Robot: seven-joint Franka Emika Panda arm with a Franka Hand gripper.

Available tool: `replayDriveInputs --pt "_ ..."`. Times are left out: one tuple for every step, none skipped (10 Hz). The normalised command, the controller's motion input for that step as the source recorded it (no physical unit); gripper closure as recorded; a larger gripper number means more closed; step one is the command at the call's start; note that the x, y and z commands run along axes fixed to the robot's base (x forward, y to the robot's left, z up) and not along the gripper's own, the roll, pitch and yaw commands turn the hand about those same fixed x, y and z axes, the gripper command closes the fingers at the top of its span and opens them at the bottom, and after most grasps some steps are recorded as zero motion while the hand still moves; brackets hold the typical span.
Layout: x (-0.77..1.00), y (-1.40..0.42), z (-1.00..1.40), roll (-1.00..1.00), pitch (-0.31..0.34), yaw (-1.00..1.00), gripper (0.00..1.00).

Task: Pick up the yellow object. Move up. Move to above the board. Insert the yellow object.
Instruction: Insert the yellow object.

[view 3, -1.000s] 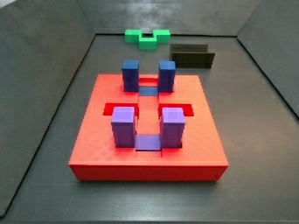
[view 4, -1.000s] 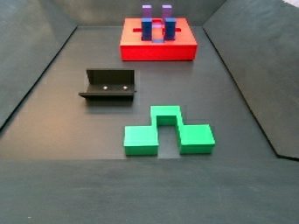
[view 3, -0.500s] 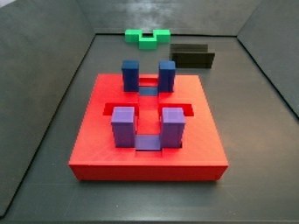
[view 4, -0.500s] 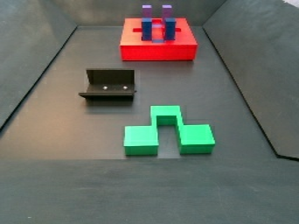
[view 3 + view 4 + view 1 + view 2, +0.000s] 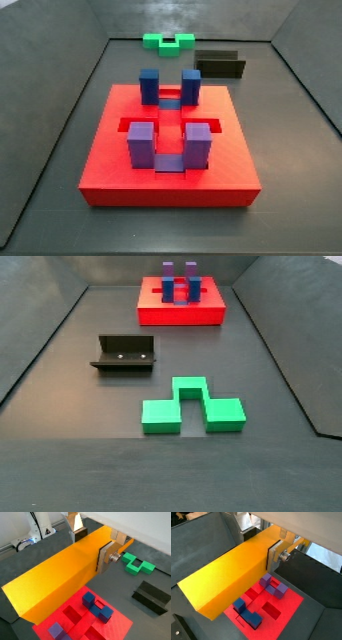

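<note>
My gripper (image 5: 92,547) is shut on the long yellow-orange bar (image 5: 60,577), which fills both wrist views (image 5: 234,569). One silver finger (image 5: 105,556) presses its side, and the same finger shows in a wrist view (image 5: 274,554). The red board (image 5: 90,619) with blue and purple posts lies far below the bar in both wrist views (image 5: 271,602). Both side views show the board (image 5: 127,165) (image 5: 181,314) but neither the gripper nor the bar, which are out of their frame.
A green notched block (image 5: 194,406) lies on the dark floor, also in a side view (image 5: 168,42) and a wrist view (image 5: 138,563). The dark fixture (image 5: 124,353) stands between it and the board, also in a side view (image 5: 221,66). Grey walls enclose the floor.
</note>
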Motion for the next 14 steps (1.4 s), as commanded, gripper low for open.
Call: replayDriveInputs --pt "0.00 0.00 -0.03 -0.05 -0.003 0.00 1.00" --pt "0.45 -0.12 -0.17 0.00 0.097 -0.31 1.00" --pt "0.47 0.00 -0.64 -0.15 -0.099 -0.15 1.00" --pt "0.63 0.00 -0.68 -0.19 -0.163 -0.12 1.00" --pt "0.63 0.00 -0.77 -0.11 -0.149 -0.15 1.00" --pt "0.50 0.07 -0.96 -0.03 -0.100 0.00 1.00" --pt "0.39 0.00 -0.99 0.00 -0.114 0.17 1.00" --pt "0.18 -0.03 -0.80 0.21 -0.044 0.31 1.00" --pt "0.07 -0.21 -0.36 0.45 0.000 0.39 1.00" --pt "0.00 -0.22 -0.39 0.44 0.000 0.37 1.00" --pt "0.00 -0.21 -0.37 0.38 -0.003 0.20 1.00" --pt "0.00 -0.16 -0.30 0.16 0.000 0.00 1.00" --pt "-0.18 -0.07 -0.48 -0.06 -0.051 -0.05 1.00" --pt "-0.39 -0.06 -0.56 -0.24 -0.143 -0.14 1.00"
